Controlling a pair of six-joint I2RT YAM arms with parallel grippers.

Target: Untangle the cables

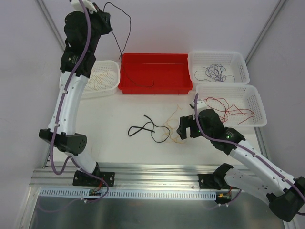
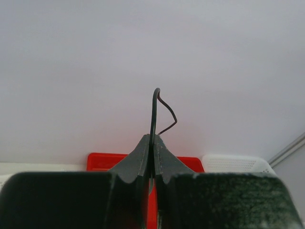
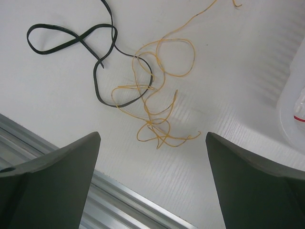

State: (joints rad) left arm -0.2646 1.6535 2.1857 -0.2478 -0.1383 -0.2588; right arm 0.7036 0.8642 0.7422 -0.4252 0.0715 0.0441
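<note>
The right tool point(image 3: 152, 136) is seen with its two dark fingers point(image 3: 57, 181) spread wide above the white table point(image 3: 228, 95). Beyond them, a looped black cable point(image 3: 96, 88) is overlapped by a tangled yellow-tan cable point(image 3: 152, 123). A metal rail point(image 3: 119, 191) is seen along the table's edge.

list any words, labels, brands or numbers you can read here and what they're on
None can be read. The red bin, the white baskets and the table show no print in any view.
The small board at the left arm's base is too small to tell whether it bears markings.
</note>
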